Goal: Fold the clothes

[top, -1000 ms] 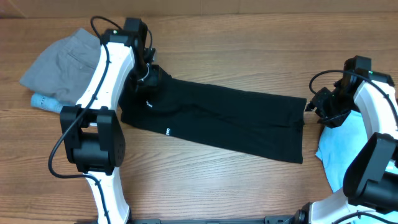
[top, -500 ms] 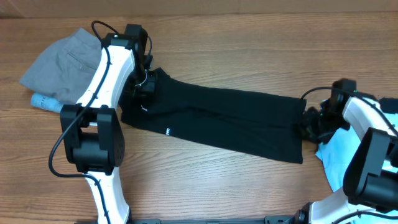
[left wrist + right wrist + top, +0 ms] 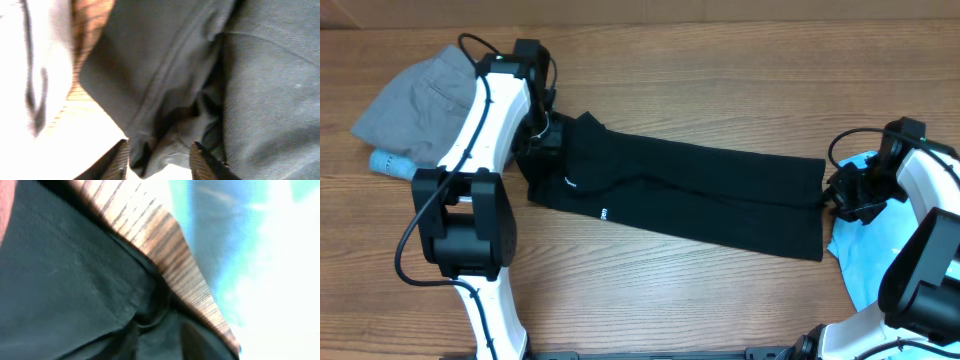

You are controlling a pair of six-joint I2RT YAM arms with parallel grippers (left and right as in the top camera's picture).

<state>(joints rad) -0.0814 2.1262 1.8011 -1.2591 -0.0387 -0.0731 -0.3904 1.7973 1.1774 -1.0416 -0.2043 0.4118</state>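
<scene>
Black trousers lie full-length on the surface, no fold made yet. Left end effector is open over the waist end, right end effector is open at the leg hem. I'd say all the folding is left.

Covered or too small

The left arm covers the waist end of the black trousers and part of the grey shorts; the right arm hides part of the blue T-shirt; the white logo is too small to read.
</scene>
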